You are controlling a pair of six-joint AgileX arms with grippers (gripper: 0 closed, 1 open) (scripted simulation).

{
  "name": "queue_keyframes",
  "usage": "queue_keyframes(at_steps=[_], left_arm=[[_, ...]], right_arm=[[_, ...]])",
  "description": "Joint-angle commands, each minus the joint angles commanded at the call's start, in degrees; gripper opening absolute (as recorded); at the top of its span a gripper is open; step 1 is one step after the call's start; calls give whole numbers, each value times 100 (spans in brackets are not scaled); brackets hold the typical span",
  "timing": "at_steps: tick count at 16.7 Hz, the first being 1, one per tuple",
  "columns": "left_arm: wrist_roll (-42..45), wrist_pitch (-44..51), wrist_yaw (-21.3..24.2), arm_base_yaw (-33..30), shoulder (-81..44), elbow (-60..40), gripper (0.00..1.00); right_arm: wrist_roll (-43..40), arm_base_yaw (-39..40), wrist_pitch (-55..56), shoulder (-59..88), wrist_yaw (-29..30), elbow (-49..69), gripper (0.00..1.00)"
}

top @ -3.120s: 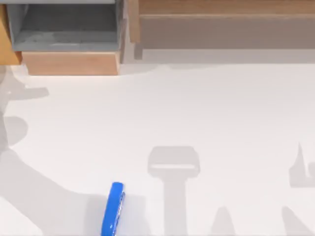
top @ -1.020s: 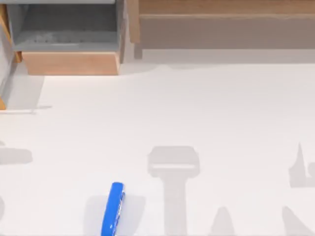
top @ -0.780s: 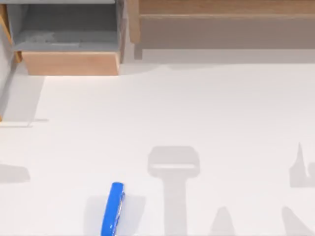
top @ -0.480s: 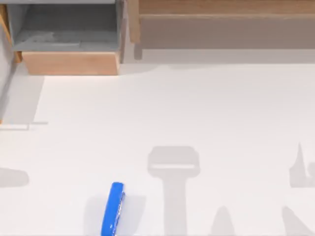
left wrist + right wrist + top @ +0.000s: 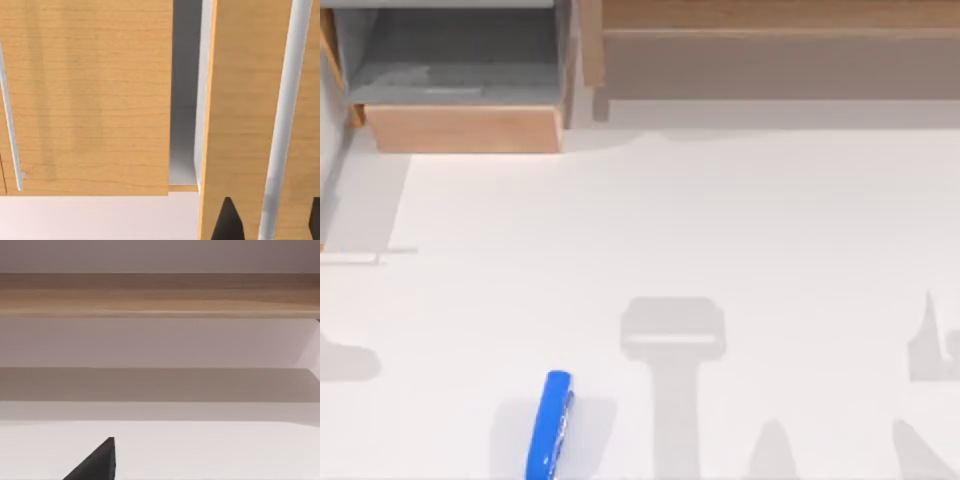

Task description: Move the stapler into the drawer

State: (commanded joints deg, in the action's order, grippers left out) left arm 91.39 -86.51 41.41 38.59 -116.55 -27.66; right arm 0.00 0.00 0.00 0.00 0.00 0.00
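Stapler unmoved near table's front edge; drawer stays open.

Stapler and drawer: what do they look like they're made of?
The stapler looks like smooth, glossy blue plastic, going by its even bright colour; a thin pale strip runs along one side. The drawer has a light tan front with faint wood grain, probably wood or veneer; its inner walls and floor are matte grey, material unclear.

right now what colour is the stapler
Bright blue, with a thin pale strip along one side; the stapler shows best in the top view.
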Motion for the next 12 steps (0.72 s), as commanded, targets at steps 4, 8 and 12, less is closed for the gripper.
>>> queue_keyframes(at_steps=[4,8,12], left_arm=[[0,0,0,0,0,0,90],[0,0,0,0,0,0,100],[0,0,0,0,0,0,100]], right_arm=[[0,0,0,0,0,0,100],[0,0,0,0,0,0,100],[0,0,0,0,0,0,100]])
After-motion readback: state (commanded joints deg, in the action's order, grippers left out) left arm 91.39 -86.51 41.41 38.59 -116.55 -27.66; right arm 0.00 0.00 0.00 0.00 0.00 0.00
